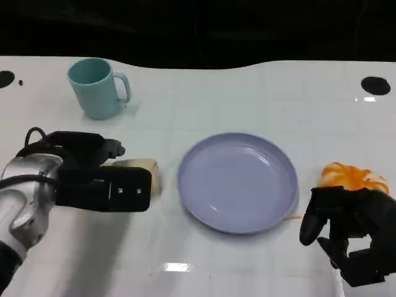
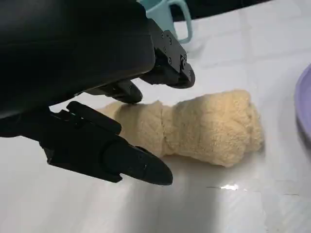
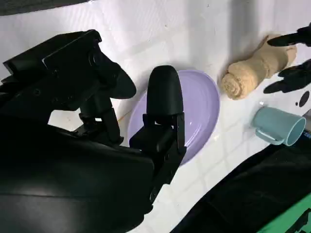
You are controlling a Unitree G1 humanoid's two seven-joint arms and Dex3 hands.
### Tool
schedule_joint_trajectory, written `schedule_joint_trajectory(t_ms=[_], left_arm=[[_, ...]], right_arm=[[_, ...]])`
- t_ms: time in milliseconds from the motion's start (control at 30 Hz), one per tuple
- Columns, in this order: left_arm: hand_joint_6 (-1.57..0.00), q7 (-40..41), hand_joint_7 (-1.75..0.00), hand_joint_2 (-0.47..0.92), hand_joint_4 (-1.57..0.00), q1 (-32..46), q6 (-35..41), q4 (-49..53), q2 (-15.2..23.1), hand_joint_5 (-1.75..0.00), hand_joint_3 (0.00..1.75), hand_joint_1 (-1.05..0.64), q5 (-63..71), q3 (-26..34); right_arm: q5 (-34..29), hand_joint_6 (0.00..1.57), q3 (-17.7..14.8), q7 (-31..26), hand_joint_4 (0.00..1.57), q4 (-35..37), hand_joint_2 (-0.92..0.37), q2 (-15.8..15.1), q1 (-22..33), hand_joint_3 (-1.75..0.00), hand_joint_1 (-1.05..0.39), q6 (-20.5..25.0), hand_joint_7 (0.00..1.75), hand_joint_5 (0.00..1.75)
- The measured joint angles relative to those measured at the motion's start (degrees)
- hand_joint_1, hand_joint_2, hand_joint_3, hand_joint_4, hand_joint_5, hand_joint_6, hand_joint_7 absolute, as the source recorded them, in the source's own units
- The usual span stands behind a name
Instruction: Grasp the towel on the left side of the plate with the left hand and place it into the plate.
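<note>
Black, many-fingered left hand [image 2: 112, 116] straddles the rolled beige terry towel [image 2: 204, 128] at the table's 8 o'clock, fingers spread either side, not yet clamped. Judgement: close squarely on the roll's middle before lifting. Right hand [image 1: 349, 232] at 4 o'clock holds nothing, fingers loosely apart. Round lavender plate [image 1: 238, 182], centre, lies bare. Teal ceramic mug [image 1: 96, 86], 11 o'clock; contents cannot be told.

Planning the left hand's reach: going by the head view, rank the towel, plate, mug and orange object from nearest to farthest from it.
1. Rolled beige towel, at the left hand fingertips.
2. Lavender plate, centre.
3. Teal mug, far left.
4. Orange object, far right.
</note>
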Motion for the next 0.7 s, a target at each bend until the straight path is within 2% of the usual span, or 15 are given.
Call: schedule_joint_trajectory(t_ms=[267,500,567,600,633,667,700], left_arm=[[-0.38,4.8,-0.01,0.92,-0.45,-6.2,-5.6,17.6,-4.1,-0.05,0.12,-0.59,0.1,-1.9],[-0.49,9.1,-0.04,0.92,-0.48,-9.6,-8.5,28.8,-6.8,-0.04,0.19,-0.61,0.6,-4.0],[-0.56,9.8,-0.06,0.92,-0.52,-10.7,-8.7,30.6,-7.4,-0.06,0.2,-0.58,1.1,-4.9],[-0.69,10.4,-0.09,0.92,-0.64,-11.1,-8.6,31.5,-7.7,-0.11,0.17,-0.51,1.7,-5.6],[-0.74,11.3,-0.11,0.92,-0.7,-11.5,-8.6,32.2,-8.0,-0.13,0.16,-0.47,2.1,-6.0],[-0.87,12.4,-0.12,0.92,-0.81,-11.8,-8.6,32.8,-8.4,-0.28,0.14,-0.39,2.4,-6.3],[-1.02,14.1,-0.13,0.92,-0.82,-11.9,-8.7,33.2,-8.7,-0.83,0.13,-0.3,2.5,-6.4]], right_arm=[[0.1,0.71,0.0,0.0,0.72,-0.5,-0.52,0.0,0.2,-1.16,0.01,0.0,1.43,1.73],[0.2,0.72,-0.2,0.0,0.73,-0.7,-0.5,0.0,0.3,-1.18,0.01,0.1,1.44,1.75],[0.2,0.72,-0.2,0.0,0.73,-0.7,-0.5,0.0,0.3,-1.18,0.01,0.1,1.44,1.74],[0.2,0.71,-0.2,0.0,0.72,-0.7,-0.5,0.0,0.3,-1.18,0.01,0.1,1.43,1.74],[0.1,0.71,-0.2,0.0,0.72,-0.7,-0.51,0.0,0.3,-1.18,0.01,0.1,1.43,1.74],[0.1,0.71,-0.2,0.0,0.72,-0.7,-0.51,0.0,0.3,-1.18,0.02,0.1,1.43,1.74],[0.1,0.71,-0.2,0.0,0.72,-0.7,-0.51,0.0,0.4,-1.18,0.02,0.1,1.43,1.74]])
